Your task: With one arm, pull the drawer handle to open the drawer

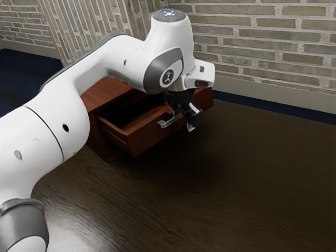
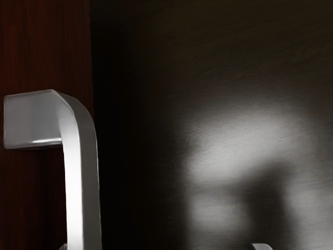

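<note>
Plainly largest: white arm (image 1: 68,121), entering at lower left of the exterior view, rising through frame centre, wrist bent down just right of centre.

Next, dark wooden table (image 1: 247,184) across the whole lower half and right side, glossy patch at lower left. Same dark surface (image 2: 234,78) over the right two thirds of the wrist view, with a pale glow and soft shadow on it.

Behind, brick wall (image 1: 262,42) along the top of the frame, pale skirting below it. Blue floor (image 1: 21,73) at far left.

Reddish-brown cabinet (image 1: 100,97) left of centre, partly hidden by the arm, sitting on the table.

Drawer (image 1: 142,137) pulled out of the cabinet toward lower right, standing open, inside visible as a dark hollow. Front panel seen close as a dark red strip (image 2: 41,62) down the left edge of the wrist view.

Silver handle (image 1: 164,122) on the drawer front, at frame centre. In the wrist view, bent bar (image 2: 80,172) standing off the panel, running to the bottom edge at lower left.

Black gripper (image 1: 187,118) hanging straight down at the handle, just right of centre. Fingers spread, straddling the bar rather than pinching it; bar close against one finger.
</note>
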{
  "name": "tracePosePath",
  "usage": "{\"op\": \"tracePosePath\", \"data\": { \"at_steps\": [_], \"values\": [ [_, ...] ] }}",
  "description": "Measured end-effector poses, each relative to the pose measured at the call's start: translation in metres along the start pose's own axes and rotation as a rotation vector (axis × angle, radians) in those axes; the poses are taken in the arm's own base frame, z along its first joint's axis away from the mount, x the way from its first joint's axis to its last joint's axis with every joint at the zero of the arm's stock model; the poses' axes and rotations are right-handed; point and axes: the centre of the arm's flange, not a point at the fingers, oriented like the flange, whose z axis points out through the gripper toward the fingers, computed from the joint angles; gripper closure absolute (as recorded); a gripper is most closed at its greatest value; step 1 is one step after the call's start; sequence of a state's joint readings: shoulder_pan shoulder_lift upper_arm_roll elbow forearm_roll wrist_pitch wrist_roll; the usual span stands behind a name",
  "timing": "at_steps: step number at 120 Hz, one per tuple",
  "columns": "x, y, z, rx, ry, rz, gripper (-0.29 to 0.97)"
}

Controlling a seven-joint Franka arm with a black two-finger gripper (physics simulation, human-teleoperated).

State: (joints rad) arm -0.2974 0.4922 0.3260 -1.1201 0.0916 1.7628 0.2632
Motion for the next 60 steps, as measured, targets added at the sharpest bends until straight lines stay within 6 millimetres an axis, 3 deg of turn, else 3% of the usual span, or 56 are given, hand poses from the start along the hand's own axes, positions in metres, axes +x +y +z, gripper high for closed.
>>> {"op": "tracePosePath", "data": {
  "at_steps": [20, 33, 60],
  "values": [
    [0.007, 0.031, -0.023, 0.097, 0.005, 0.076, 0.18],
    [0.005, 0.048, -0.053, 0.122, 0.036, 0.114, 0.11],
    [-0.027, 0.044, -0.124, 0.0, 0.1, 0.11, 0.04]
  ]
}}
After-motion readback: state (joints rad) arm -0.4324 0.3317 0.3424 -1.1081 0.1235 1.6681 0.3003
